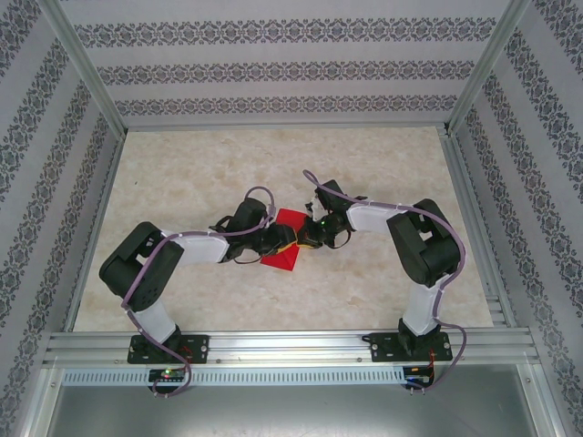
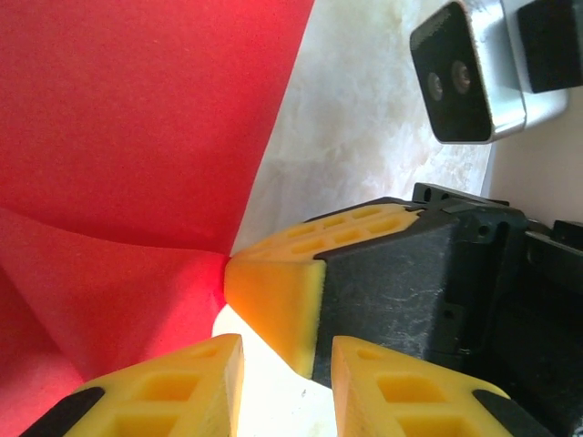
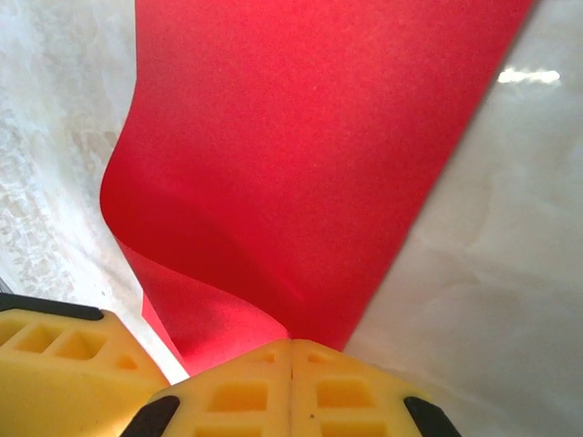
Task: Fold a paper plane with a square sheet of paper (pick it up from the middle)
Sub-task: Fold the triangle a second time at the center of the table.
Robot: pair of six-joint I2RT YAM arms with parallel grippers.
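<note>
Red paper: the square sheet of paper (image 1: 290, 224), one edge curled up, against the right gripper (image 3: 291, 357).
Right gripper: pads together, apparently pinching that edge.
Left gripper (image 2: 287, 364): narrowly parted, beside the right gripper, facing the sheet's fold.

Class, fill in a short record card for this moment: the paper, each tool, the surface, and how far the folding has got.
Paper: square sheet of paper, bright red, one edge curled up
Surface: pale marbled table
Left tool: open, at the sheet's edge
Right tool: shut on the sheet's raised edge
Tools' relation: tips close together over the sheet
Progress: no dart shape yet; sheet partly lifted
</note>
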